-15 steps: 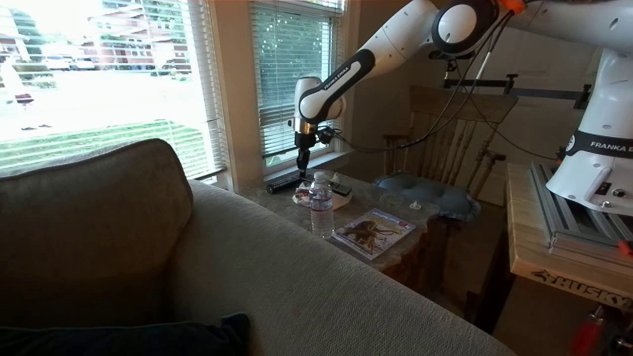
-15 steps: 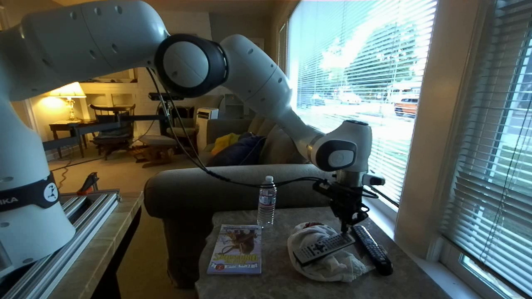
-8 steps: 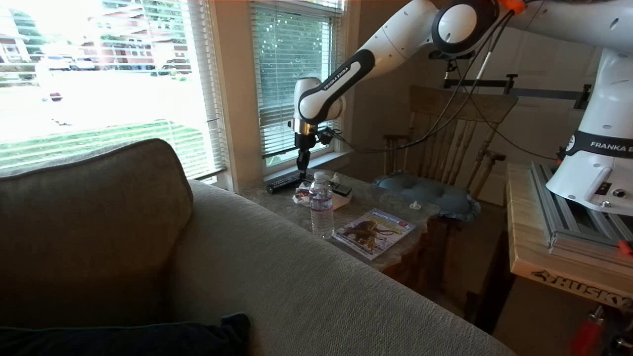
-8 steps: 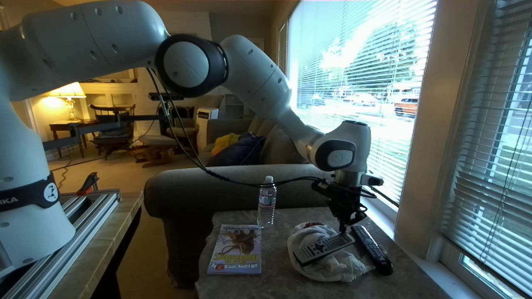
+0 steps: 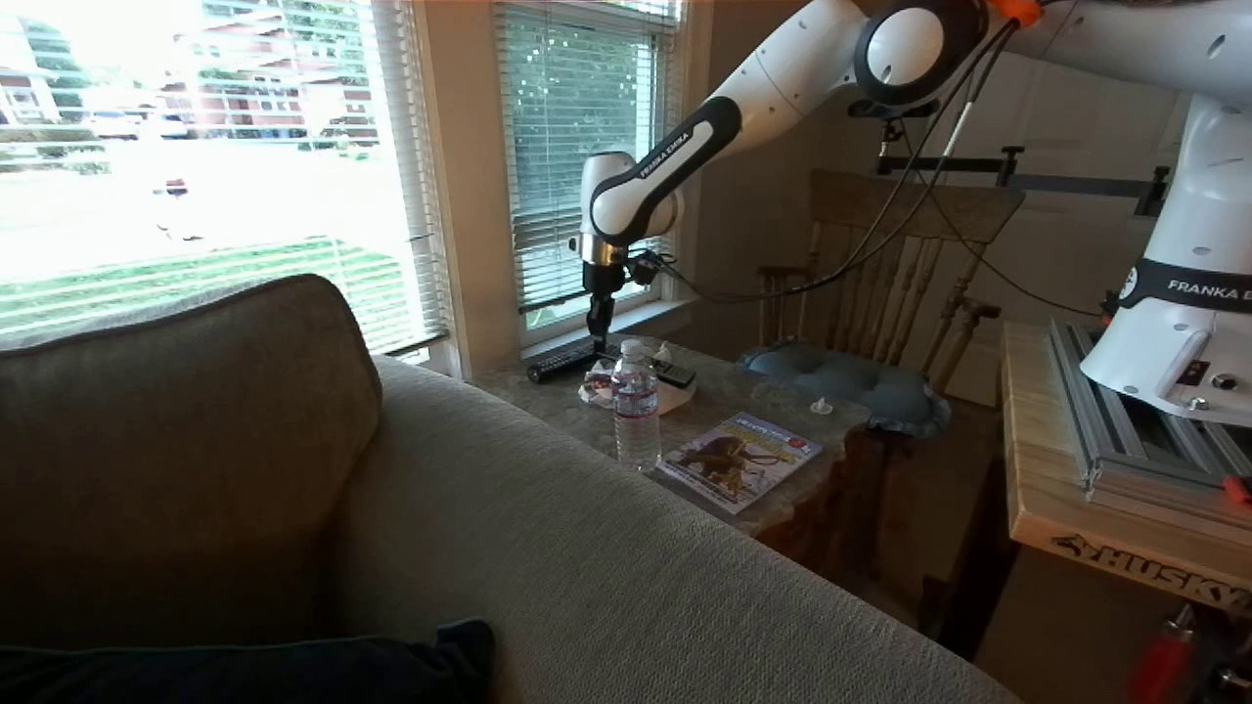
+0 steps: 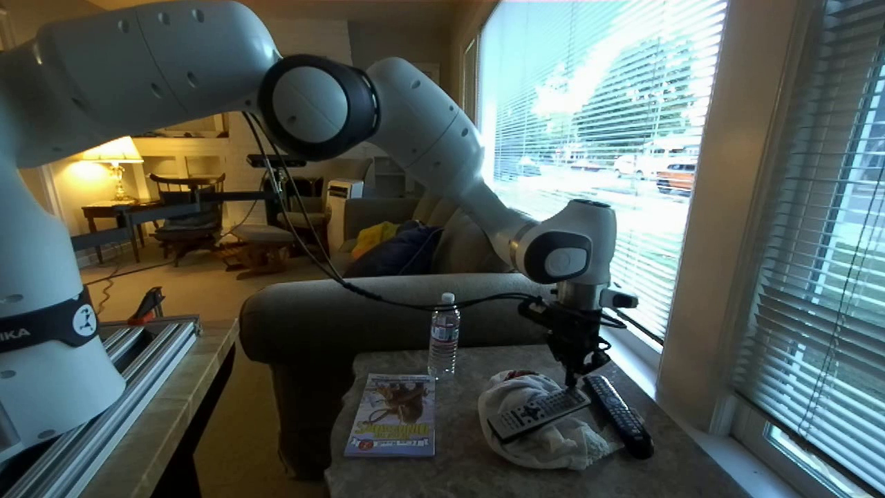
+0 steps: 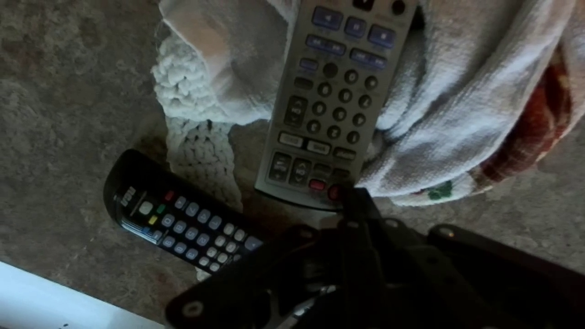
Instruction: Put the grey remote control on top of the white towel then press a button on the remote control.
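Note:
The grey remote control (image 6: 539, 415) lies across the rumpled white towel (image 6: 546, 453), buttons facing up. In the wrist view the grey remote control (image 7: 320, 137) runs from the top edge down to its end with two red buttons, and the white towel (image 7: 457, 114) spreads on both sides. My gripper (image 7: 355, 192) is shut with nothing between its fingers, pointing down. Its tips overlap the remote's corner beside the round red button; whether they press it I cannot tell. In both exterior views the gripper (image 6: 570, 382) (image 5: 600, 346) reaches down to the remote's window-side end.
A longer black remote (image 6: 619, 418) lies by the towel on the window side, close to the gripper. A water bottle (image 6: 444, 339) and a magazine (image 6: 390, 415) share the stone-topped table (image 6: 456, 477). The sofa arm (image 6: 387, 311) and a window sill border it.
My gripper has stayed in place. The grey remote control and the towel have not moved, and the jaws have stayed shut.

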Robot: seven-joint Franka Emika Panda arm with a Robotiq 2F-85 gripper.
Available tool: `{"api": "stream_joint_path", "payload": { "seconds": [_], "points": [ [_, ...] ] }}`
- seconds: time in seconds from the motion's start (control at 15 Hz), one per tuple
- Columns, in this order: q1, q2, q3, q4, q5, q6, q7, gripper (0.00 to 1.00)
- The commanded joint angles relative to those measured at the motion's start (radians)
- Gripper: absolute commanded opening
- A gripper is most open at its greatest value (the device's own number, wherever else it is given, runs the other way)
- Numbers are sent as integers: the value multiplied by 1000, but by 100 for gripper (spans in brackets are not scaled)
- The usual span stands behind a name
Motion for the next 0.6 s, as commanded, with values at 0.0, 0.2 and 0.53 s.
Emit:
{"api": "stream_joint_path", "payload": {
  "seconds": [0.0,0.2,0.53],
  "points": [
    [20,-50,-18,-71,-8,-5,32,0],
    [22,-50,-21,-77,-5,-8,33,0],
    [25,-70,-31,-119,-5,0,45,0]
  ]
}}
